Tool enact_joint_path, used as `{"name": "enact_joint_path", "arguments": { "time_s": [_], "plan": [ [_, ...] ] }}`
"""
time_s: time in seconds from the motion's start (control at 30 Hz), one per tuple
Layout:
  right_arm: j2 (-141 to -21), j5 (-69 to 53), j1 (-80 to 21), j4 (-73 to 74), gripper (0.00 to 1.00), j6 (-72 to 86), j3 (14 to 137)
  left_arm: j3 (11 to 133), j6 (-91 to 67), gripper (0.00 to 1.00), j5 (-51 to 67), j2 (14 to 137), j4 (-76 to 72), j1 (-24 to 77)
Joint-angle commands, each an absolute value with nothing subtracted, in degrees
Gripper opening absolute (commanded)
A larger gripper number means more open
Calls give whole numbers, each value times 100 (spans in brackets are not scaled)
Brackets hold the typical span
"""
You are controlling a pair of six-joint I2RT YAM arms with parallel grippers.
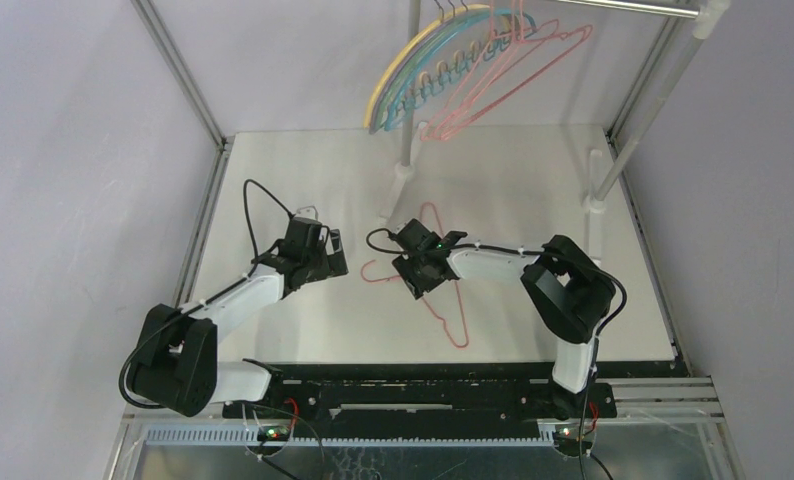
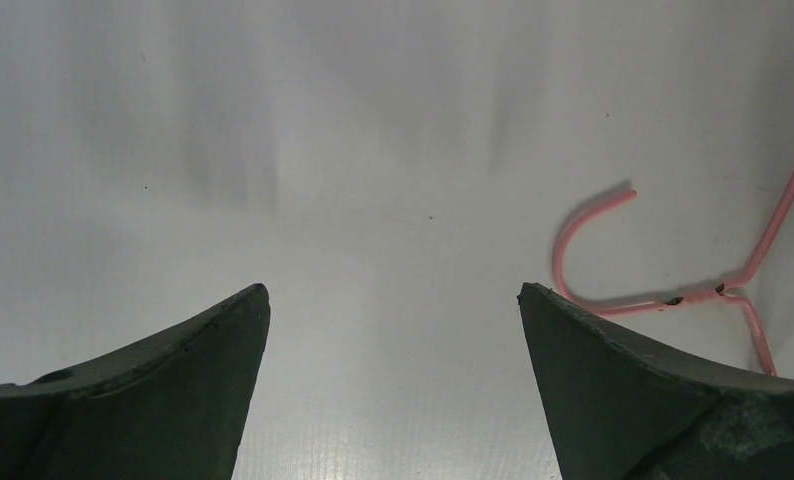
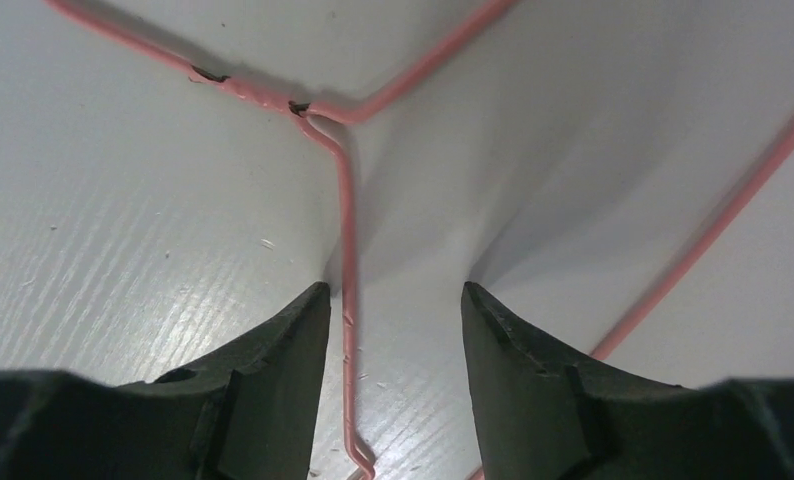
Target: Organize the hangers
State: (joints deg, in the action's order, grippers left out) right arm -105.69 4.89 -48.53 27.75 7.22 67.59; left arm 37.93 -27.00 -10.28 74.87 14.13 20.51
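A pink wire hanger [image 1: 447,318] lies flat on the white table [image 1: 533,190] in the middle. My right gripper [image 1: 414,272] is low over it, open, with one wire arm of the hanger [image 3: 346,220] running between its jaws, close to the left finger [image 3: 283,360]. My left gripper [image 1: 337,256] is open and empty, just left of the hanger's hook [image 2: 573,235]. Several hangers [image 1: 443,75], yellow, teal, blue and pink, hang from the silver rail [image 1: 623,8] at the back.
The rail's metal poles [image 1: 410,100] [image 1: 638,130] stand on feet at the back of the table. Frame posts [image 1: 183,75] rise at the table's corners. Bare white table shows ahead of the left gripper [image 2: 393,290].
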Motion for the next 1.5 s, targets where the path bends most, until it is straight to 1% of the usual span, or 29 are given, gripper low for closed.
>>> {"name": "enact_joint_path", "arguments": {
  "time_s": [0.0,0.2,0.33,0.4,0.5,0.57,0.6,0.73,0.87,0.97,1.07,1.3,1.47],
  "plan": [
    [-10645,517,-4921,2451,58,966,6601,3745,-2773,99,-1072,7404,1195,2067],
    [-10711,904,-5060,2310,55,1161,6394,3712,-2769,100,-1128,7324,1284,2069],
    [-10842,1072,-5218,2278,47,1239,6299,3676,-2778,99,-1147,7222,1378,2066],
    [-10907,1074,-5279,2306,37,1256,6278,3661,-2777,99,-1167,7164,1428,2069],
    [-11012,995,-5318,2337,19,1263,6275,3624,-2782,99,-1219,7016,1499,2071],
    [-11066,1002,-5318,2367,3,1274,6276,3589,-2806,100,-1240,6908,1533,2070],
    [-11080,1024,-5317,2372,0,1274,6280,3568,-2823,100,-1254,6855,1550,2074],
    [-10923,801,-5265,2349,0,1230,6271,3496,-2856,99,-1262,6619,1631,2072],
    [-10300,486,-4979,2311,0,1323,6318,3412,-2984,97,-1161,6214,1744,2071],
    [-9900,-227,-4556,2247,0,1599,6416,3278,-3222,96,-1008,5790,1677,2074],
    [-9810,-815,-4247,2172,0,1850,6524,3124,-3529,94,-701,5462,1387,2073],
    [-9949,-1216,-4298,2195,0,1877,6819,3058,-4021,94,-250,5414,695,2199],
    [-9989,-1343,-4307,2259,0,1866,6942,3019,-4374,95,-88,5688,41,2223]
  ]
}}
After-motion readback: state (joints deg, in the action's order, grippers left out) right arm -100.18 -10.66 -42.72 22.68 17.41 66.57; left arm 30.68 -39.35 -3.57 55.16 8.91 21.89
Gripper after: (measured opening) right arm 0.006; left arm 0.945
